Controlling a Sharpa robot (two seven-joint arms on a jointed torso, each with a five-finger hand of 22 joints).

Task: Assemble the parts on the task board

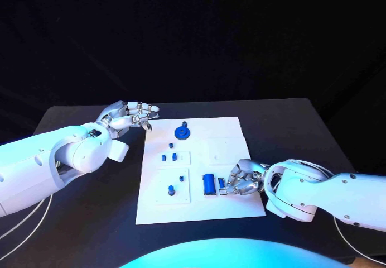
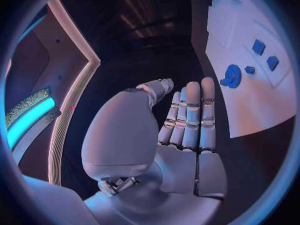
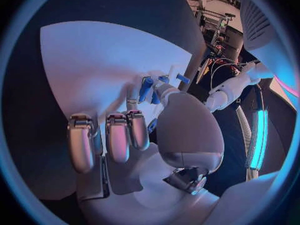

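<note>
Several blue parts (image 1: 209, 183) sit on the white board (image 1: 217, 212) mid-table: a gear near the far edge, small pegs, a long block near the right hand (image 1: 241, 180). That hand's fingertips are closed well above a small part beside the block. Risk: thin grip, could slip or tilt & jam. Left hand (image 1: 129, 116) hovers off board's far-left corner, fingers apart, holding nothing.
</note>
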